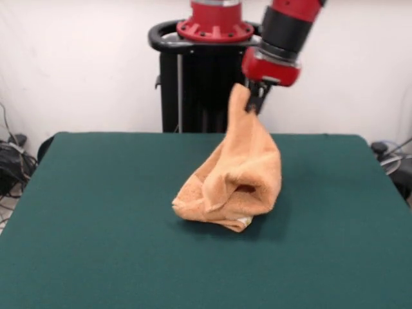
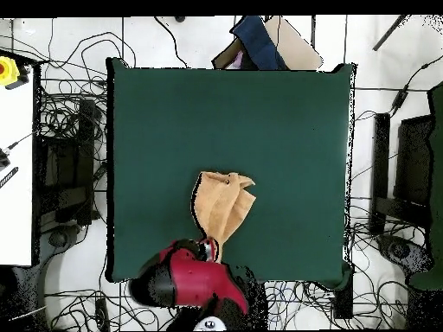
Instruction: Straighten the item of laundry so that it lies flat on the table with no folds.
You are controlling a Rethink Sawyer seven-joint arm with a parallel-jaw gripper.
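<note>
The claw [image 1: 255, 103] is pinching one corner of the towel [image 1: 237, 177] and holding it up above the bench [image 1: 96, 225], near the middle of the robot-side edge. The towel's remaining cloth is hanging down and bunching in folds on the bench, slightly toward that same edge from the centre.

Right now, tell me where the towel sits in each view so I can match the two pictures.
Front view: the towel hangs from the gripper right of centre, its lower part bunched on the green table.
Overhead view: the towel lies below centre, narrowing toward the gripper near the bottom edge.
Shared landmark: the red arm end holding the towel's top.
</note>
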